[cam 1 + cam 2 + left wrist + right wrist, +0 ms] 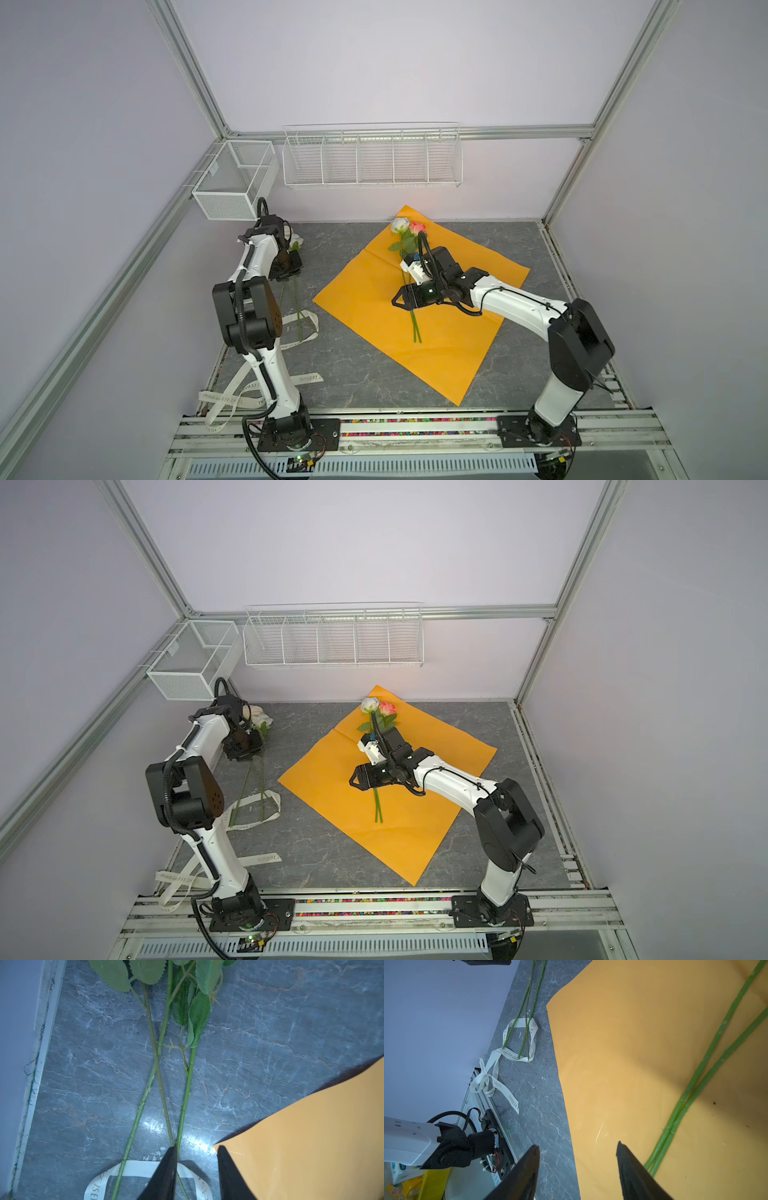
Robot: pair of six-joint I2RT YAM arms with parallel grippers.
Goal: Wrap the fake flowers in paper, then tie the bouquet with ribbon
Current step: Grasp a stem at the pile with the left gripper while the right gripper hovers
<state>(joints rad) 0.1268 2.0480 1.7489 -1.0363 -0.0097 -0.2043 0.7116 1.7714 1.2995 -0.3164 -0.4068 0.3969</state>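
I have the grey table [353, 374] with the orange paper [449, 353] spread as a diamond across its middle. The bouquet of fake flowers [408, 244] is split: a white and a pink rose lie on the paper, stems toward the arm bases, while three more stems [188, 1084] lie at the far left, their ends crossing a loop of cream ribbon [511, 1100]. My left gripper [197, 1153] sits low over those three stems and my right gripper [577, 1145] hangs over the paper beside the pair, both with jaws parted and nothing between them.
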